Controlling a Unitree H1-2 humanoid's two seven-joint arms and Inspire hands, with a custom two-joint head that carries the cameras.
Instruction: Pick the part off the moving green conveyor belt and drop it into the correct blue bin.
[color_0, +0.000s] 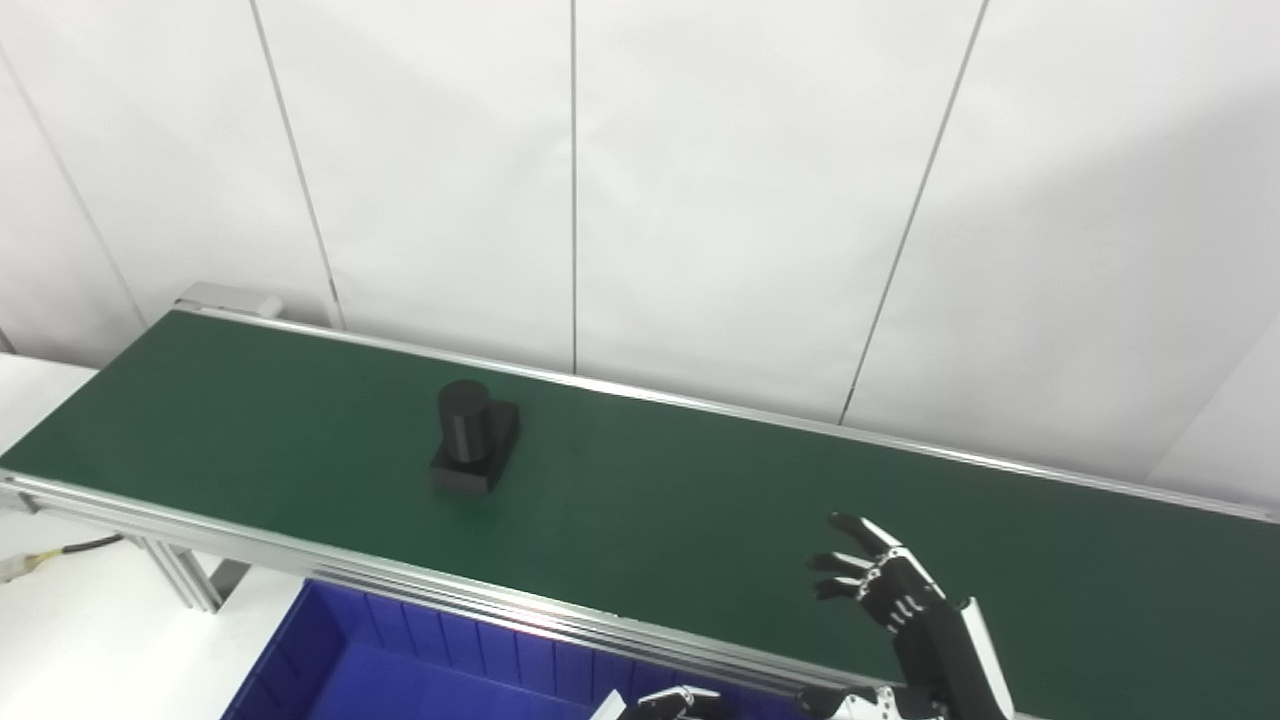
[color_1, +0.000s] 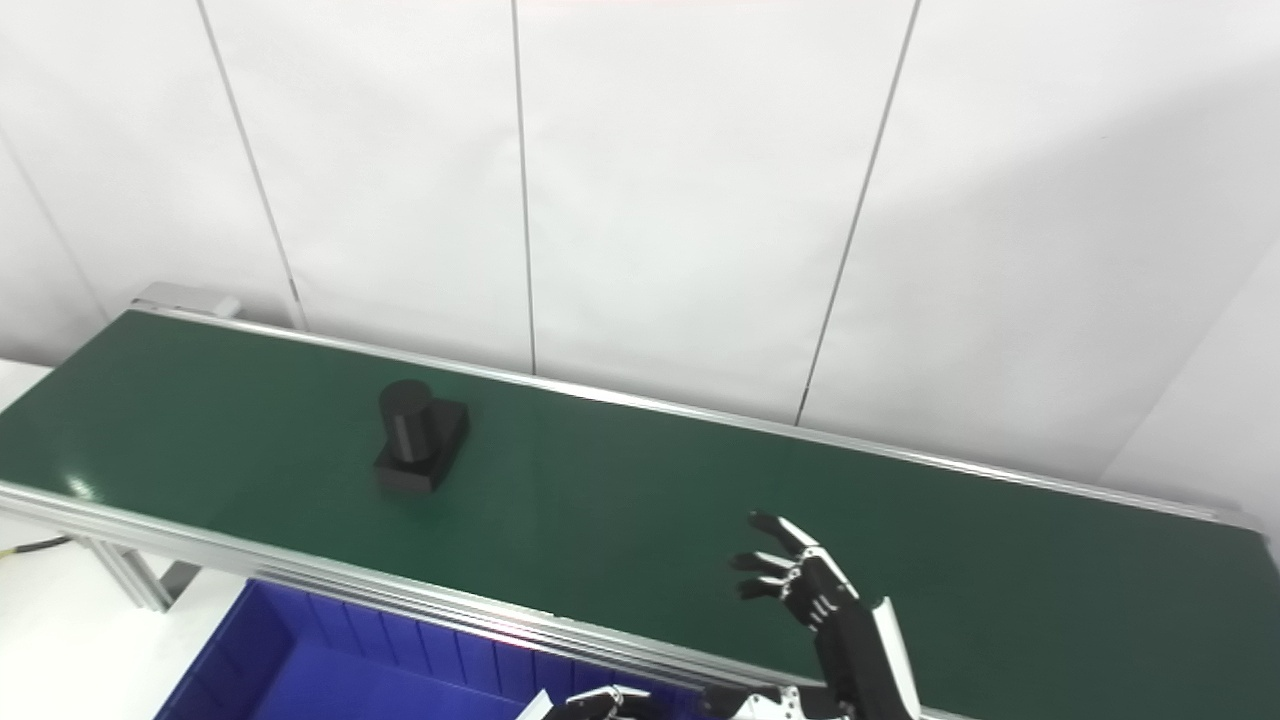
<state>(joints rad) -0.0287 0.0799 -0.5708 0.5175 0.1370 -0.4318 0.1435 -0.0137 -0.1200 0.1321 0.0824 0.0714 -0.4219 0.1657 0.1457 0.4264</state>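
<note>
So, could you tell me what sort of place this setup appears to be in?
It looks like a lab mock-up of a factory sorting station: a green conveyor belt on an aluminium frame carries a black part, a blue bin sits below its near edge, and plain white panels stand behind.

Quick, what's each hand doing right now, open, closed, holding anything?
Right hand: open, fingers spread above the belt, holding nothing.
Left hand: only a sliver at the bottom edge; cannot tell.

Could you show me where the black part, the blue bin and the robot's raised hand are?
black part (color_0: 470, 436), left eye view, on its upright cylinder.
blue bin (color_0: 400, 660), left eye view, on its inner wall.
right hand (color_1: 805, 590), right eye view, on the palm.
</note>
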